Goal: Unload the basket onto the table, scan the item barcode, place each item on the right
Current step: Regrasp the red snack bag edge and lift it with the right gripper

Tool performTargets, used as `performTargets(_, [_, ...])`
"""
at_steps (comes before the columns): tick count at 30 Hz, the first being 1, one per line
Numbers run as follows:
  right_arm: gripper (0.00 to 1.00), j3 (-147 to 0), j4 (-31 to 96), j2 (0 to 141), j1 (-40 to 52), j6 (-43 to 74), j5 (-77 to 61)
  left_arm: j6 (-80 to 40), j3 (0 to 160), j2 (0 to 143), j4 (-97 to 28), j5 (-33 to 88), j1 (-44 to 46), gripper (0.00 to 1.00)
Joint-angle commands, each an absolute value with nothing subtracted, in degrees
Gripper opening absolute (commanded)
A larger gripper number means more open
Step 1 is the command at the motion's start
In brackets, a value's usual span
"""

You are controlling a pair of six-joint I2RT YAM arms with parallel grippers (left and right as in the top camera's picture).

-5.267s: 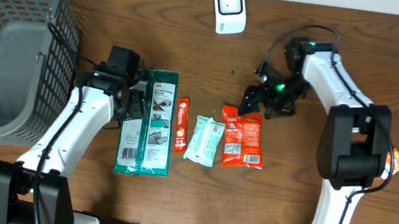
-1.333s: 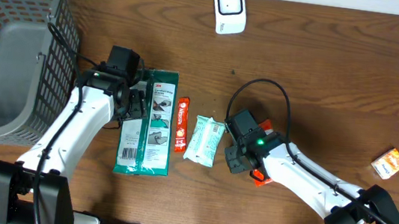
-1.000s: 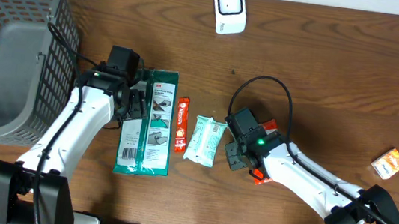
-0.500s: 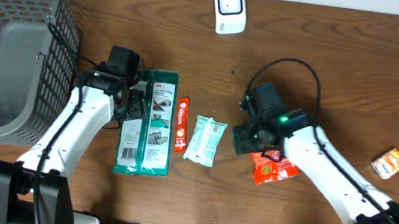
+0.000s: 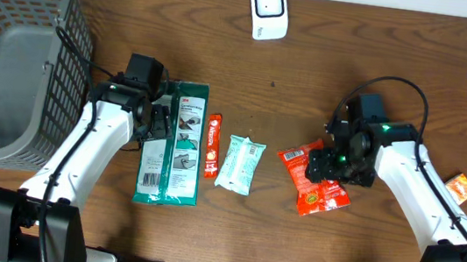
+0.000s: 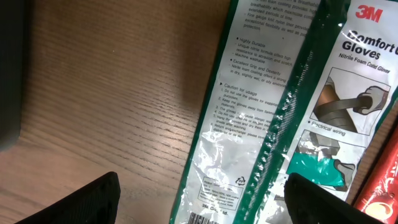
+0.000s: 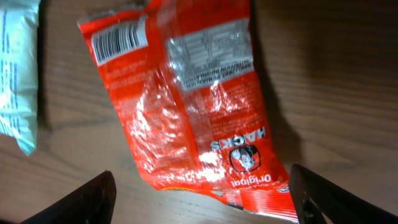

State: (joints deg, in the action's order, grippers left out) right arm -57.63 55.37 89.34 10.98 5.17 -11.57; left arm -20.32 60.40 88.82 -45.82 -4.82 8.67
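red bag point(image 5: 315, 177) shifted right | right tool point(image 7: 202, 191) now agape — left tool point(image 6: 205, 198) agape | barcode point(image 7: 120, 42) — both wrists

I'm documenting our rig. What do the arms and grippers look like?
The left arm and right arm have white links with black joints. The left gripper and right gripper are black, with dark fingertips. A black cable loops above the right wrist, by a green light.

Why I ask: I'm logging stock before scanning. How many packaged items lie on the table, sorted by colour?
Red: 2 (slim stick packet, Hacks bag)
Green: 1 (3M gloves pack)
Pale blue: 1 (soft packet)
Orange: 1 (small box)
Total: 5
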Motion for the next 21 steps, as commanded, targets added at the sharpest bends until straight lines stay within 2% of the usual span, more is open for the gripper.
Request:
performTargets(1, [0.87, -54.46, 54.43, 88.86, 10.44, 0.75, -14.24, -20.05, 61.32, 88.40, -45.82, -5.15, 8.32, 0.85])
performTargets(10, [0.95, -46.59, 43.13, 88.88, 10.41, 0.80, -11.77, -20.03, 61.32, 88.40, -45.82, -5.15, 8.32, 0.85])
performTargets(16, [0.94, -44.23, 37.80, 88.88, 10.44, 1.04, -14.48, -20.03, 61.30, 88.40, -45.82, -5.15, 8.32, 0.85])
performTargets(21, [0.90, -42.87, 34.94, 88.88, 10.44, 2.00, -14.48, -20.03, 61.30, 88.40, -45.82, -5.15, 8.32, 0.85])
